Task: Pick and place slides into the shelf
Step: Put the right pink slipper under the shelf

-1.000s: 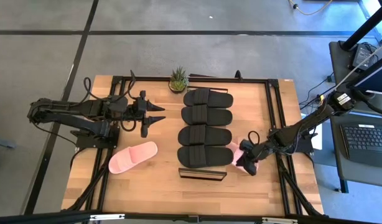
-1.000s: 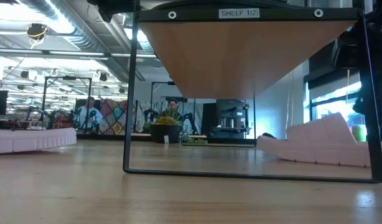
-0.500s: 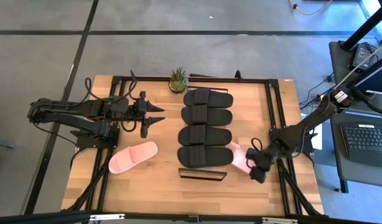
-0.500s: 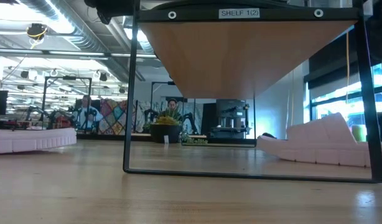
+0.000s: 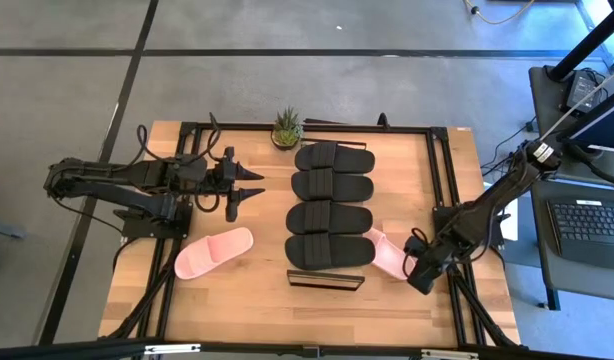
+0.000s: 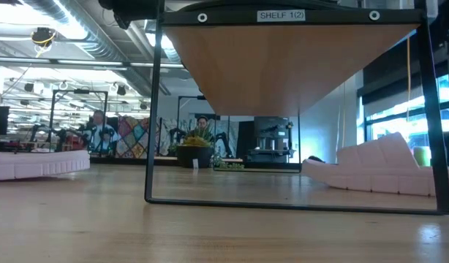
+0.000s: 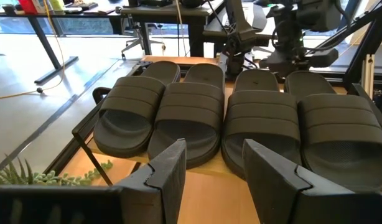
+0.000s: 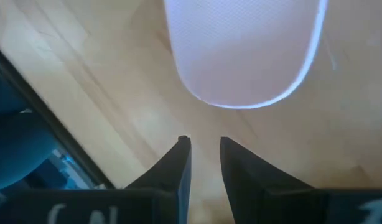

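Observation:
Several black slides (image 5: 332,205) lie side by side on top of the shelf (image 5: 325,281) in the middle of the table. One pink slide (image 5: 214,252) lies flat on the table to the shelf's left. A second pink slide (image 5: 387,252) lies to its right, sole down (image 6: 385,169). My right gripper (image 5: 422,276) hangs just off that slide's near end (image 8: 241,50), pointing steeply down. Its fingers (image 8: 205,155) stand a narrow gap apart with nothing between them. My left gripper (image 5: 249,184) waits open left of the shelf, facing the black slides (image 7: 213,177).
A small potted plant (image 5: 286,129) stands at the table's far edge behind the shelf. The low view looks under the shelf's plank (image 6: 283,58) and between its thin black legs (image 6: 153,109). Bare tabletop (image 5: 237,300) lies along the near edge.
My right gripper has drawn back from over the right pink slide toward the table's near right corner, and has rolled and tipped to point more steeply down. The slide has stayed where it lay.

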Controlling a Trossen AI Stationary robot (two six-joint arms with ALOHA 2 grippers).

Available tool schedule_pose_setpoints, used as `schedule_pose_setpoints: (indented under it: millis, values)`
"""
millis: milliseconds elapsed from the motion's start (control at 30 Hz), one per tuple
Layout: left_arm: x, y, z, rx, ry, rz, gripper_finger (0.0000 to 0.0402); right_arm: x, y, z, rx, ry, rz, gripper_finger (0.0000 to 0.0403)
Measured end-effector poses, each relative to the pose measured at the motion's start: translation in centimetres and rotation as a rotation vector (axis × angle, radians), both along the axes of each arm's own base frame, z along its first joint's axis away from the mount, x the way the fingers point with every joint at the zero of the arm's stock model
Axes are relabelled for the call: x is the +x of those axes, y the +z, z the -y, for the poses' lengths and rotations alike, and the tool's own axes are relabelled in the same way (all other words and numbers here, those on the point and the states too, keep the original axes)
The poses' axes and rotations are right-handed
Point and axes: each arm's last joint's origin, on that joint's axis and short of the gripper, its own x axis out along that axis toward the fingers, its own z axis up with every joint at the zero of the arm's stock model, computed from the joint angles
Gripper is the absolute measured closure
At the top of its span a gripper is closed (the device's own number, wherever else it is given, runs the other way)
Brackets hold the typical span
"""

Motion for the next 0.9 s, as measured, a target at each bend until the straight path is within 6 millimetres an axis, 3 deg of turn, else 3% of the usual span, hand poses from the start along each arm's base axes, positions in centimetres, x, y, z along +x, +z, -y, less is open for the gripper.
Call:
schedule_pose_setpoints:
  millis: [500, 900]
  values:
    - [0.0, 0.0, 0.0, 0.0, 0.0, -0.003, 0.0253, 0.6, -2.8, -0.2, -0.087, -0.008, -0.08, 0.0316]
    - [0.0, 0.0, 0.0, 0.0, 0.0, -0.004, 0.0253, 2.7, -2.9, 2.4, -0.272, -0.21, 0.061, 0.0316]
